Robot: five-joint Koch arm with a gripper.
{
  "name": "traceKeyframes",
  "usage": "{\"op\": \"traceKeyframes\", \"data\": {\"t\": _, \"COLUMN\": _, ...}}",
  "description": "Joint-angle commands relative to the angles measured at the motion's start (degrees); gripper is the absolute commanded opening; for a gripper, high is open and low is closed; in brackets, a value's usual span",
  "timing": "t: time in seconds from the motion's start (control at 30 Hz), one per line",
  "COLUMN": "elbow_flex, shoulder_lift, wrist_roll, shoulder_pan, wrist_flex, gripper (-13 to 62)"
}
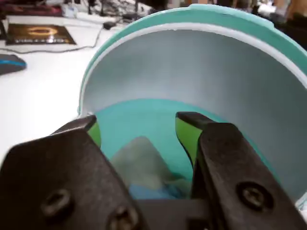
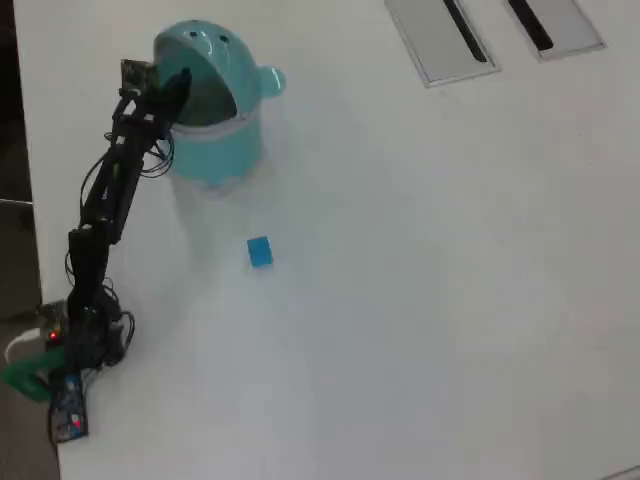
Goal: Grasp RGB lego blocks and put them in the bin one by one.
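My gripper (image 1: 139, 132) hangs part open and empty over the bin (image 2: 215, 140); next, I judge, comes the blue block (image 2: 259, 251) on the surface (image 2: 420, 300).

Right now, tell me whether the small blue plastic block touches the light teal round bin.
Apart. The overhead view shows bare white table between the blue block and the bin.

Overhead view: claw (image 2: 180, 82) at bin (image 2: 215, 140) mouth; block (image 2: 259, 251) below it

Bright even light, faint soft shadows, wrist view blurred up close, overhead view slightly soft
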Motion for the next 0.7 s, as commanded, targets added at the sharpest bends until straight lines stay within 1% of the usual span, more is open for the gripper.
{"op": "traceKeyframes", "data": {"t": 0.0, "elbow_flex": -0.79, "shoulder_lift": 5.62, "wrist_roll": -0.79, "shoulder_pan": 0.00, "wrist_flex": -0.62, "gripper": 28.7}}
{"op": "traceKeyframes", "data": {"t": 0.17, "elbow_flex": 7.12, "shoulder_lift": 11.60, "wrist_roll": -0.97, "shoulder_pan": 0.44, "wrist_flex": -1.49, "gripper": 29.4}}
{"op": "traceKeyframes", "data": {"t": 0.4, "elbow_flex": 27.07, "shoulder_lift": 24.61, "wrist_roll": -0.88, "shoulder_pan": 2.99, "wrist_flex": -8.44, "gripper": 29.3}}
{"op": "traceKeyframes", "data": {"t": 0.67, "elbow_flex": 39.90, "shoulder_lift": 35.95, "wrist_roll": -0.97, "shoulder_pan": 8.44, "wrist_flex": -9.67, "gripper": 29.4}}
